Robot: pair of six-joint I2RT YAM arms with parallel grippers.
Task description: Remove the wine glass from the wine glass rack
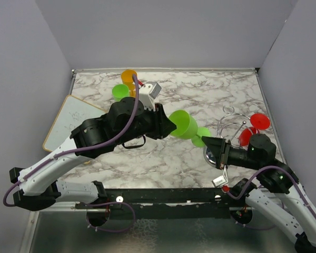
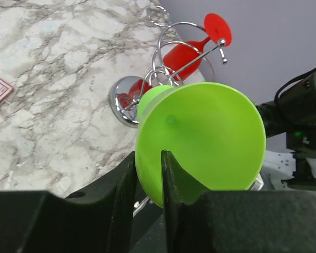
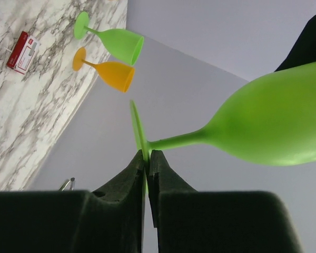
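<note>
- The green wine glass (image 1: 184, 125) lies sideways in the air between the two arms, near the wine glass rack (image 2: 122, 100) (a red glass (image 2: 184, 52) hangs there).
- The left gripper (image 2: 147, 158) jaws pinch the bowl's rim.
- The right gripper (image 3: 147, 157) jaws are clamped on the thin foot.
- The glass is opaque lime with a slim stem and a tulip bowl.

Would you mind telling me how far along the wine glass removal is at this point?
Done: the green glass appears clear of the wine glass rack. In hand: the left gripper clamps its rim, the right gripper pinches its foot. Left: setting it down; a red glass hangs on the rack.
</note>
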